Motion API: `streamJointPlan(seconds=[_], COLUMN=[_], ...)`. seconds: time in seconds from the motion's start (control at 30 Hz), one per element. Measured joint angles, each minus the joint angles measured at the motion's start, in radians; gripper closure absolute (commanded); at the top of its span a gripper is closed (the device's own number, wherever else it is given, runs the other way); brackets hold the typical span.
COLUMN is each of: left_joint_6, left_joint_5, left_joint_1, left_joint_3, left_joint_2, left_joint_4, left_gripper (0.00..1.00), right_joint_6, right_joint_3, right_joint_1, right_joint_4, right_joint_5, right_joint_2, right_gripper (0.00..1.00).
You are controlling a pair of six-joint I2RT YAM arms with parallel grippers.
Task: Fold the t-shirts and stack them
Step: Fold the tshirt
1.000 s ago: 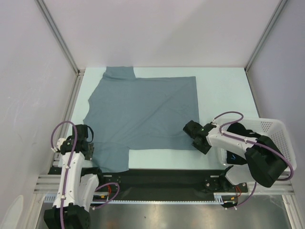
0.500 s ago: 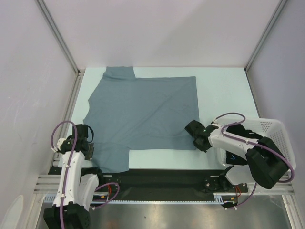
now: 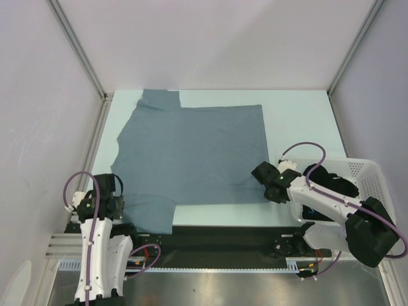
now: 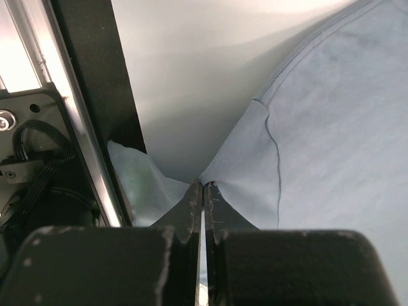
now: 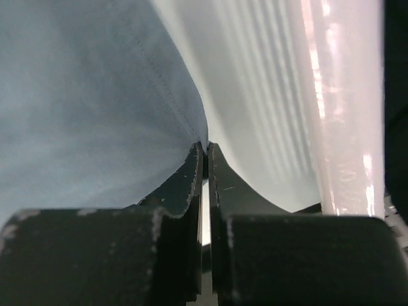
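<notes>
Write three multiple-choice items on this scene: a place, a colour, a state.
1. Where does the white lattice basket stand?
A) far left corner
B) on the shirt
C) at the near right

2. What colour is the spread t-shirt?
A) slate grey-blue
B) black
C) red

3. How is the right gripper?
A) wide open
B) shut on the t-shirt's edge
C) holding the basket

Key: 1 C, it stands at the lower right of the top view; 2 A, plain from above; 3 B, the hem ends in its closed jaws.
</notes>
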Motion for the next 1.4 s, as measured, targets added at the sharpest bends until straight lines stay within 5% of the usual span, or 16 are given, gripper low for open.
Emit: streamJointPlan(seconds=[0.2, 0.47, 1.0, 1.4], left_joint_6=[0.011, 0.132, 0.473, 0.557], left_joint_5=[0.019, 0.036, 0.153, 0.192], left_joint_1=[0.000, 0.001, -0.057, -0.061], left_joint_3=[0.029, 0.106, 0.261, 0.492], left_joint_2=[-0.043, 0.088, 0.477, 0.770], left_joint_4=[-0.029, 0.008, 0.495, 0.636], left_gripper=[1.00, 1.00, 1.00, 1.00], right_joint_6=[-0.107, -0.200, -0.452, -0.518], right_joint_3=[-0.003, 0.038, 0.344, 0.480], right_joint_1=[0.000, -0.024, -0.284, -0.368], right_joint_4=[0.018, 0.014, 0.177, 0.210], right_joint_5=[-0.033, -0.077, -0.264, -0.370], right_joint_2=[-0.003, 0.012, 0.312, 0.478], right_gripper=[0.99, 1.00, 1.00, 1.00])
